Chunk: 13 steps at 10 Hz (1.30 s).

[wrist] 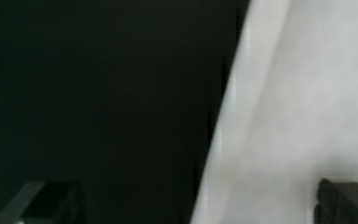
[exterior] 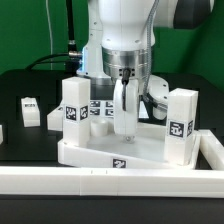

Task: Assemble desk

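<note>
The desk slab [exterior: 110,152] lies flat at the front of the black table, a white board with a raised rim. Two white legs stand upright on it: one at the exterior view's left [exterior: 71,104] and one at its right [exterior: 180,125]. The gripper points straight down and is open just above or at the slab's surface. A third leg [exterior: 30,111] lies loose at the left. In the wrist view a blurred white surface [wrist: 291,110] fills one side between the wide-apart fingertips [wrist: 343,200]; the gripper [wrist: 194,205] holds nothing.
A long white rail [exterior: 110,182] runs along the table's front and turns up the right side [exterior: 212,150]. The marker board [exterior: 100,106] lies behind the slab near the arm's base. A small white piece [exterior: 2,132] sits at the left edge.
</note>
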Available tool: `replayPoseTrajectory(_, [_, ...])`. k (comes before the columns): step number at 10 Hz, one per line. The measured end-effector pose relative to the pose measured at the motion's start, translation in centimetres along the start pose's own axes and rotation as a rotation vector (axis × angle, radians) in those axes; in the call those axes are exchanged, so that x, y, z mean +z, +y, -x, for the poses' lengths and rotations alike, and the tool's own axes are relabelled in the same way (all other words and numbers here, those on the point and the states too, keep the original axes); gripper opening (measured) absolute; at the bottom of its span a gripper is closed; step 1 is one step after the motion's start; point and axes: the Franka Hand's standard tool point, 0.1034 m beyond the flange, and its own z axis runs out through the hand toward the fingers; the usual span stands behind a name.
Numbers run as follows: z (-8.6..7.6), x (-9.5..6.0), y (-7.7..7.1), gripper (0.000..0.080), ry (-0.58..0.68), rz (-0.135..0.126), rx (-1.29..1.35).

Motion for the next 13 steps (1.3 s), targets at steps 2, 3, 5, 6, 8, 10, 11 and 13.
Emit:
replayPoseTrajectory(2, [0.1, -0.1, -0.1, 0.0399, -0.001, -0.002, -0.015])
replayPoseTrajectory(3, [0.1, -0.1, -0.1, 0.0399, -0.001, -0.001, -0.016])
replayPoseTrajectory(5, [-0.1, -0.1, -0.2, 0.0193, 0.001, -0.007, -0.012])
replayPoseTrajectory(6, [-0.4, -0.2, -0.4, 0.0082, 0.004, -0.015, -0.010])
replayPoseTrajectory(8, [-0.4, -0.2, -0.4, 0.0082, 0.006, -0.018, -0.012])
replayPoseTrajectory(10, [-0.4, -0.3, -0.5, 0.0082, 0.006, -0.019, -0.012])
replayPoseTrajectory(11, [-0.5, -0.3, -0.5, 0.0082, 0.006, -0.019, -0.023])
replayPoseTrajectory(13, [-2.1, -0.9, -1.0, 0.0081, 0.005, -0.016, -0.152])
